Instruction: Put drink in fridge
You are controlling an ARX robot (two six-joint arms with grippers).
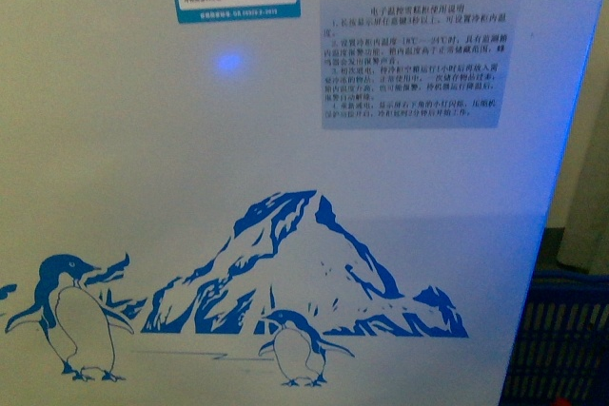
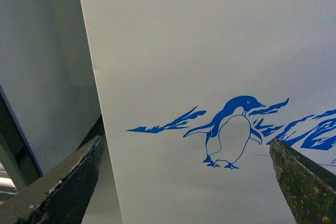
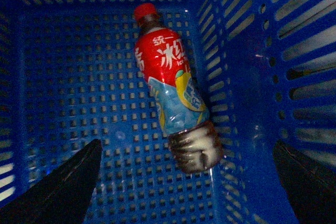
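**Blue basket [image 3: 63, 77] holds the drink [image 3: 173, 87], beside the fridge [image 1: 285, 140]**

The left gripper [image 2: 185, 142] is spread wide and empty, facing the fridge's penguin drawing [image 2: 231, 132]. In the front view the basket shows at 4 o'clock from the mountain drawing [image 1: 304, 263]. The right gripper [image 3: 186, 144], released and empty, hangs above the drink.

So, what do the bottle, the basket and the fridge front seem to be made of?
The bottle: clear plastic probably, glossy printed label, red screw cap. The basket: blue moulded plastic, likely, with a grid of slots. The fridge front: smooth white painted sheet, perhaps metal; blue penguins look printed.
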